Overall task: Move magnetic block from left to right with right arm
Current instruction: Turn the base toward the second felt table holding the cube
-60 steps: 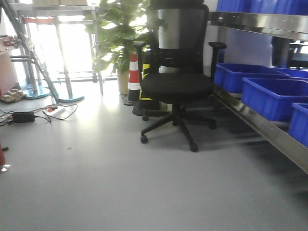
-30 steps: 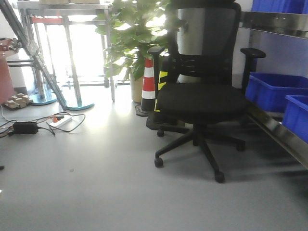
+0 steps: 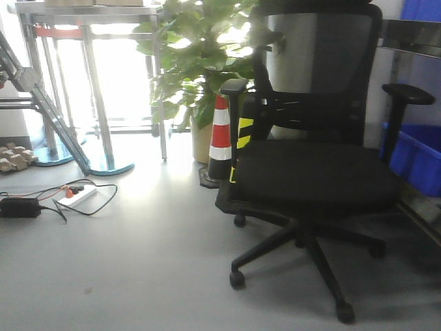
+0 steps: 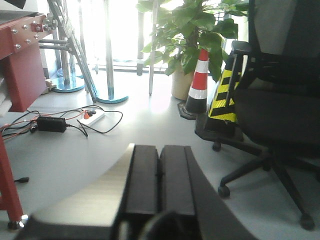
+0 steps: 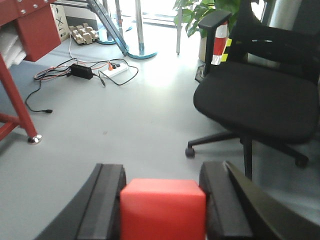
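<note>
In the right wrist view the magnetic block (image 5: 163, 207), a plain red cube, sits between the two black fingers of my right gripper (image 5: 163, 175), which is shut on it above the grey floor. The left wrist view shows my left gripper (image 4: 160, 152) shut, its two black pads pressed together with nothing between them. The front-facing view shows neither gripper and no block.
A black office chair (image 3: 313, 172) on castors stands close ahead on the right, with an orange-white cone (image 3: 219, 138) and a potted plant (image 3: 200, 62) behind it. Cables and a power strip (image 3: 72, 196) lie on the floor at left. A red metal frame (image 5: 20, 30) is at left; blue bins (image 3: 417, 155) at right.
The front-facing view has closed in on the chair, which now looks larger and sits further right; the blue bins have mostly slid out of frame.
</note>
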`<state>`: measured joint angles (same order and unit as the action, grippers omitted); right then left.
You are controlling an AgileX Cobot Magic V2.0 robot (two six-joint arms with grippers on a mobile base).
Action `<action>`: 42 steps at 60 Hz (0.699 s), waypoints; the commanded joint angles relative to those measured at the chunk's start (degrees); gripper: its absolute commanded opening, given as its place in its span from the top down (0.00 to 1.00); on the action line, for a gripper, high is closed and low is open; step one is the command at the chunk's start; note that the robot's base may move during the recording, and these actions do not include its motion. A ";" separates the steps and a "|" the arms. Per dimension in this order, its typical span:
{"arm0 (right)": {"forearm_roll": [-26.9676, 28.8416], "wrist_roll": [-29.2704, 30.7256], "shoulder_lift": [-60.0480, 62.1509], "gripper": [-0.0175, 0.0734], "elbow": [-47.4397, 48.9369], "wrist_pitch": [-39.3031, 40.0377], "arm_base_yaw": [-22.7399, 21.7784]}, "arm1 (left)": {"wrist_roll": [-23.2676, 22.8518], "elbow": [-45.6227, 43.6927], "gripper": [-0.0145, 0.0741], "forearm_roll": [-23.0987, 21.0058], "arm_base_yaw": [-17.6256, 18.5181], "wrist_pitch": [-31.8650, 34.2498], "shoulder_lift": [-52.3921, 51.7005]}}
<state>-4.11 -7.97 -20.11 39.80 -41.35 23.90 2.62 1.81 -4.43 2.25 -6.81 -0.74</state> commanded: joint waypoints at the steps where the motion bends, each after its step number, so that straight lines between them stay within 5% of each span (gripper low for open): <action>1: -0.62 0.34 -0.60 0.56 1.52 5.29 -0.28 | 0.01 0.54 0.97 -0.34 0.06 4.67 -0.88; 42: -0.62 0.34 -0.60 0.56 1.52 5.29 -0.28 | 0.01 0.54 0.97 -0.34 -1.19 4.67 -0.88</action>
<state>-4.23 -7.97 -20.11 39.80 -41.35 23.90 2.62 1.81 -4.43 1.05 -6.81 -0.74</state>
